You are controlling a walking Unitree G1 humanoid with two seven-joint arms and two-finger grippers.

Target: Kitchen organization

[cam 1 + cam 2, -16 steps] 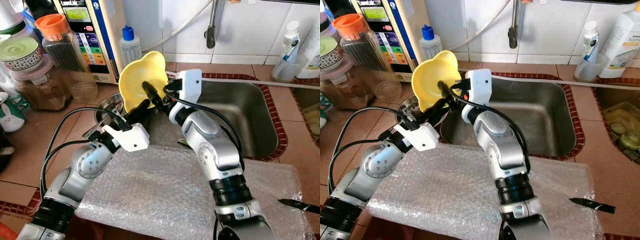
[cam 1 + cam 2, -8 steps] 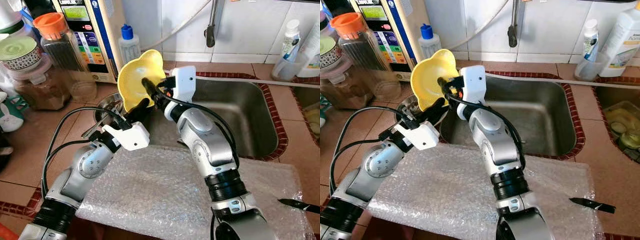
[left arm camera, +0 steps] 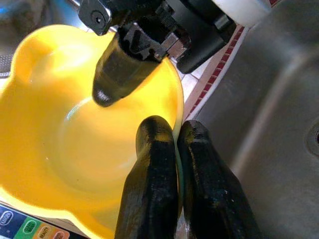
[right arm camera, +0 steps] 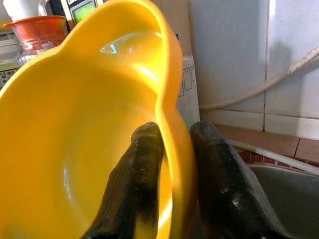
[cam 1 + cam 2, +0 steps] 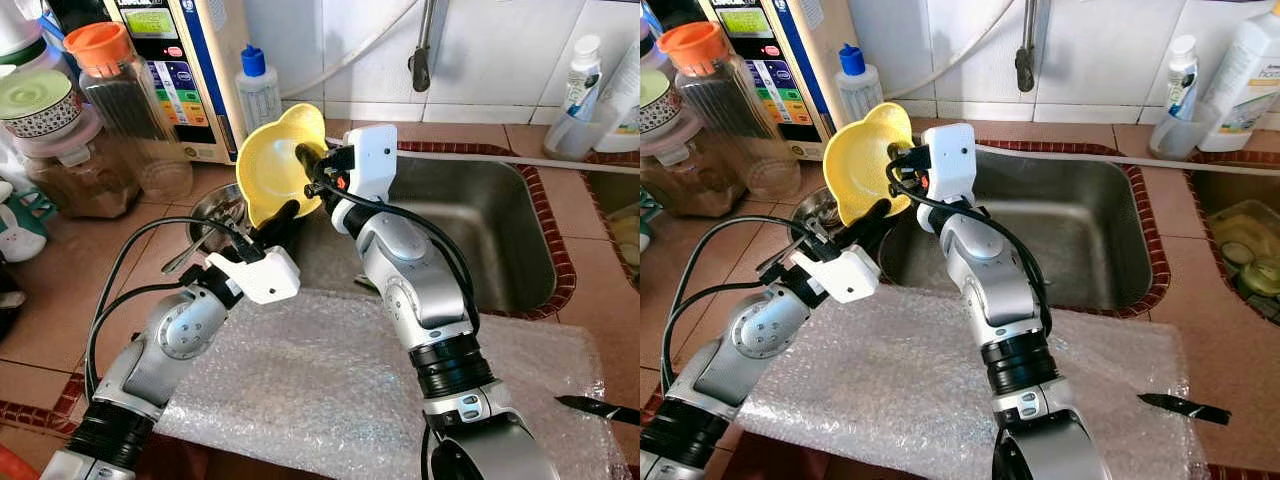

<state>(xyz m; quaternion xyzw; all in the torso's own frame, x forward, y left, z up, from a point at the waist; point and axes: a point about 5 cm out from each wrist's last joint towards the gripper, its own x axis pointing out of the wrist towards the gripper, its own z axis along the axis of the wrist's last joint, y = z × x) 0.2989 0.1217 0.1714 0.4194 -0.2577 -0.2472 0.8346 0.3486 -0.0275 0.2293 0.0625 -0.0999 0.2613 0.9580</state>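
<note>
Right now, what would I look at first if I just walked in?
The bright yellow plastic bowl, held up on edge over the left end of the steel sink. Both grippers pinch its rim: the left gripper from below, the right gripper from the side. Sheet of bubble wrap lies on the counter below.

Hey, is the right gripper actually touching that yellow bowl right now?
Touching. In the right wrist view the right gripper straddles the yellow bowl's rim, one black finger inside, one outside, pressed on the wall.

The bowl (image 5: 275,160) is held up at the sink's (image 5: 500,240) left edge; jars (image 5: 120,95) are set left of it, bubble wrap (image 5: 330,390) laid in front.
</note>
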